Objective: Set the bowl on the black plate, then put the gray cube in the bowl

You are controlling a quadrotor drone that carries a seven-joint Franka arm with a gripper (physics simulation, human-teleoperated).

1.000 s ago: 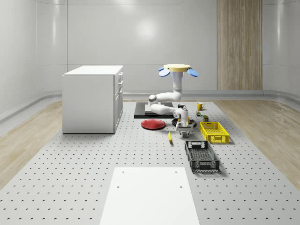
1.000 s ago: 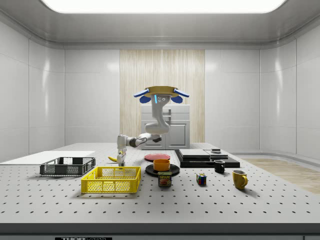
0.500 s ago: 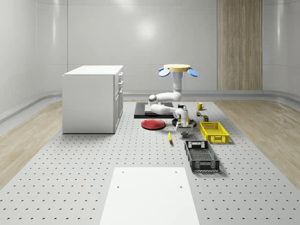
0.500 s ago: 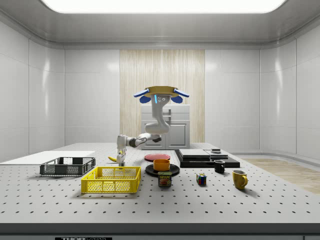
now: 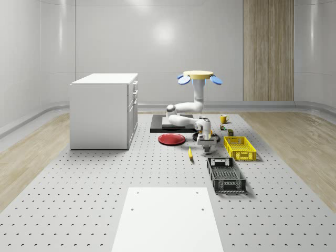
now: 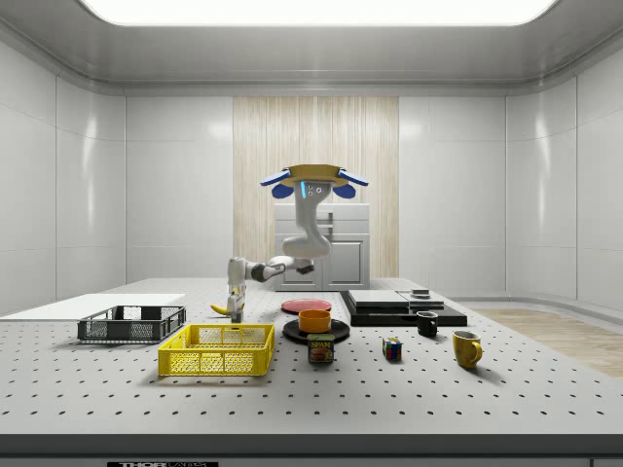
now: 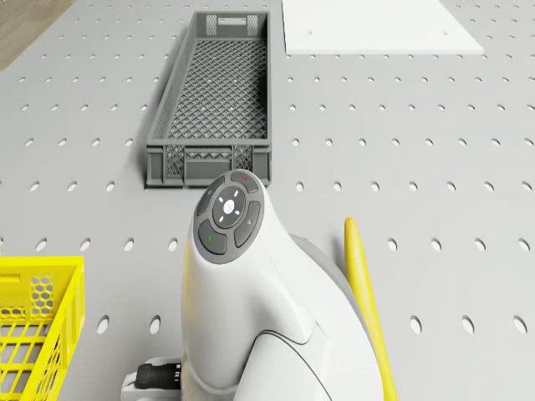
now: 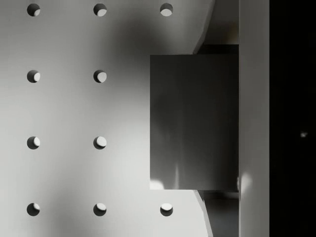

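Gray perforated counter (image 5: 79, 184) stretched across a pale, white-walled room, with a white cabinet (image 5: 104, 111) standing on it at the whole-scene view's left. The drone (image 5: 198, 76) hovered in the air above the middle of the counter, over the area around the black plate (image 6: 316, 333).

From the drone's underside the white arm (image 5: 184, 109) dropped down, bent at an elbow toward the whole-scene view's left, then doubled back toward the near side. Its last link turned straight down, so the hand (image 5: 204, 145) pointed vertically at the counter and hung low over it. In the side view the hand (image 6: 235, 306) sat to the left of the black plate, just behind the yellow basket (image 6: 216, 350). In the whole-scene view it was between the banana (image 5: 190, 153) and the yellow basket, with the dark gray crate (image 5: 226, 174) nearer the camera.

The gray cube (image 8: 194, 122) lay right at the hand in the wrist view, one flat face turned to the camera and the holed counter behind it. Whether the hand was apart or clamped on the cube could not be told.

The orange bowl (image 6: 314, 319) sat upright on the black plate, apart from the hand. A red plate (image 5: 171, 139) lay flat beside them.
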